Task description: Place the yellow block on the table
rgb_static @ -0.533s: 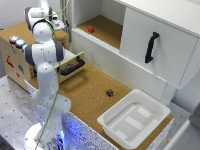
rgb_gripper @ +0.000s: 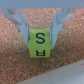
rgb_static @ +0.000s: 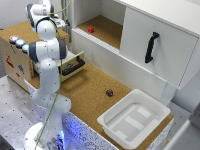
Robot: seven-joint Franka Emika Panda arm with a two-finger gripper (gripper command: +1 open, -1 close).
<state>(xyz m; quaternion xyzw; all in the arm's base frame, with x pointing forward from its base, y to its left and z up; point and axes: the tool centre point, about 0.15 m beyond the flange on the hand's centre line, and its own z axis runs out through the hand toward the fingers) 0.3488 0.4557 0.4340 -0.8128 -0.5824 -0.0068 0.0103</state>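
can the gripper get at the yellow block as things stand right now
Probably yes. In the wrist view the yellow block sits directly between the gripper fingers on cork, nothing between them.

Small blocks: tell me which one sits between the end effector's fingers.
The yellow block, marked S and R, sits between the end effector's fingers. The red block lies on the cupboard shelf; the dark block lies alone on the table.

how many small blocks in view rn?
3. Yellow block between the gripper fingers over cork; red block on the cupboard shelf; dark block on the table. Others may be hidden.
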